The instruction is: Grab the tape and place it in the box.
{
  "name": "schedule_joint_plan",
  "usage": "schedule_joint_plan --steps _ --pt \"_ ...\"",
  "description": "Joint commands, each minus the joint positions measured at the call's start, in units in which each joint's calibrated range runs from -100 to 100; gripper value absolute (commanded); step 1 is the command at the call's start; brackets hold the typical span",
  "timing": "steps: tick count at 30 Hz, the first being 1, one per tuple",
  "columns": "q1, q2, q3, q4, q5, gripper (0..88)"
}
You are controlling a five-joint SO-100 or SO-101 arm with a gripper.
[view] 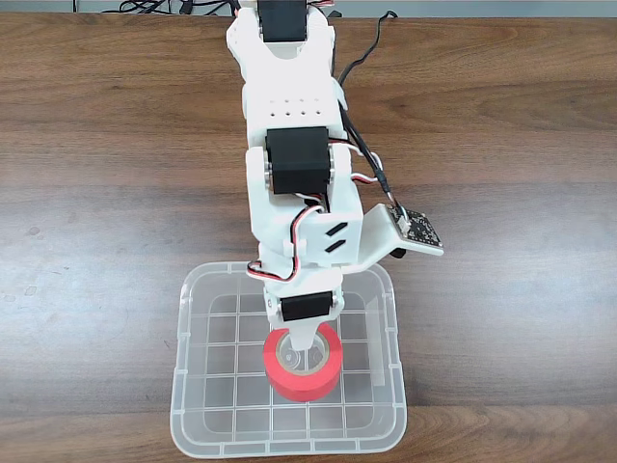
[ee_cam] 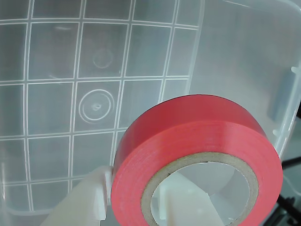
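Fixed view: clear box on wooden table; gripper holds red tape roll over box interior. Wrist view: 1 finger outside roll, 1 through core, jaws clamped on tape. Grab done, release left. No readable writing.

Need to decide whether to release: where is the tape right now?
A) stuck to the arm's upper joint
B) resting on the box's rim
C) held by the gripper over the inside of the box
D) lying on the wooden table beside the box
C: in the fixed view the tape sits at the gripper inside the outline of the box, and the wrist view shows a finger through its core with the grid bottom behind.
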Motion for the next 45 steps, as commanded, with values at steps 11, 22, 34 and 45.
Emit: schedule_joint_plan --steps 11,22,34,45 --pt "0.5 -2.4 -6.0 2.7 -0.1 16.0" --pt "0.5 -2.9 -6.2 4.1 -0.1 16.0" --pt "0.9 -8.1 -6.3 8.7 -0.1 9.9" --pt "0.2 -19.4 -5.5 23.6 -1.1 1.3"
